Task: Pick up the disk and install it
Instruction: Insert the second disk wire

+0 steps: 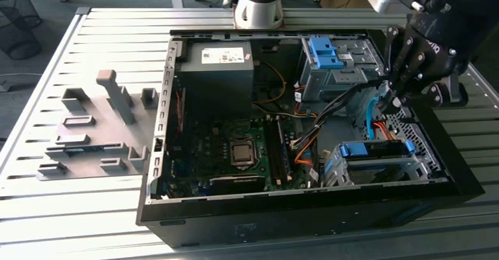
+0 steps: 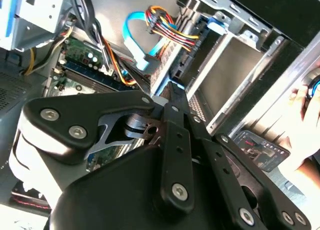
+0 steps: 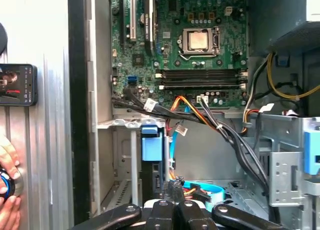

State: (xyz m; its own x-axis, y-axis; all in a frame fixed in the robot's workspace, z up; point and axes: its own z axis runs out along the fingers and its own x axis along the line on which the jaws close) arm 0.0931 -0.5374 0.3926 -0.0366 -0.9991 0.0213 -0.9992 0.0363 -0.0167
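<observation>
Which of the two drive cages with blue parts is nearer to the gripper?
The upper cage, at the case's far end in the exterior view. The gripper hangs beside it; the lower cage sits further off, near the front.

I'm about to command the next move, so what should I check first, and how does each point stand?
1. Computer case open: ok.
2. Tool over the drive cage side of the case: ok.
3. Disk in the tool: cannot tell.
4. Cables clear of the tool: not ok, the blue cable lies right beside it.
5. Person's hand outside the case: ok.
</observation>
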